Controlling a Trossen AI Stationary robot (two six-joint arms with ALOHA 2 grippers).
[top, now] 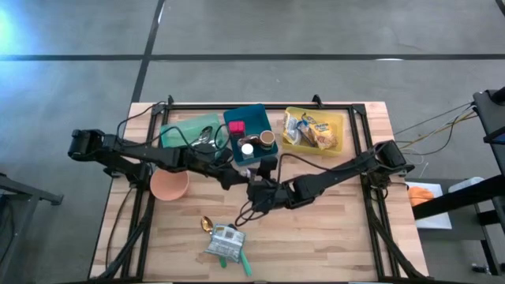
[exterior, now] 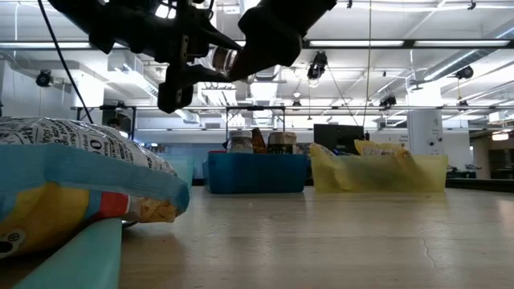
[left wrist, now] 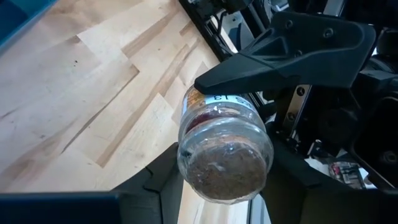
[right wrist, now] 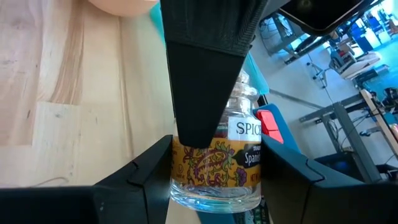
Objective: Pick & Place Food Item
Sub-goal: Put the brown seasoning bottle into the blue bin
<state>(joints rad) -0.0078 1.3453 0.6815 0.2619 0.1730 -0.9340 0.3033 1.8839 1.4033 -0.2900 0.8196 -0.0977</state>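
Note:
A glass spice jar (left wrist: 225, 158) with a yellow patterned label (right wrist: 205, 163) hangs in the air above the middle of the table, between my two grippers. My left gripper (left wrist: 225, 183) reaches in from the table's left and is shut on the jar. My right gripper (right wrist: 217, 177) reaches in from the right and is also shut on it. In the high view the two grippers meet at the table's middle (top: 254, 185) and hide the jar. The low view shows the jar (exterior: 226, 61) high above the tabletop. My left gripper pinches the jar's top end (left wrist: 186, 171) between its two fingers, one on either side of the round glass wall. The jar's top faces this wrist's camera. The jar is lifted clear of the table. My right gripper pinches the jar's labelled wall (right wrist: 177, 168) between its two fingers, one on either side. One finger of the left gripper (right wrist: 202, 74) lies over the jar's front and hides its upper part. The jar is clear of the table.
At the table's far edge stand a green bin (top: 189, 130), a blue bin (top: 246, 118) with jars and a yellow bin (top: 335, 142) with snack packs. A pink bowl (top: 170, 185) sits at the left. A gold spoon (top: 207, 224) and a bag (top: 225, 241) lie near the front edge.

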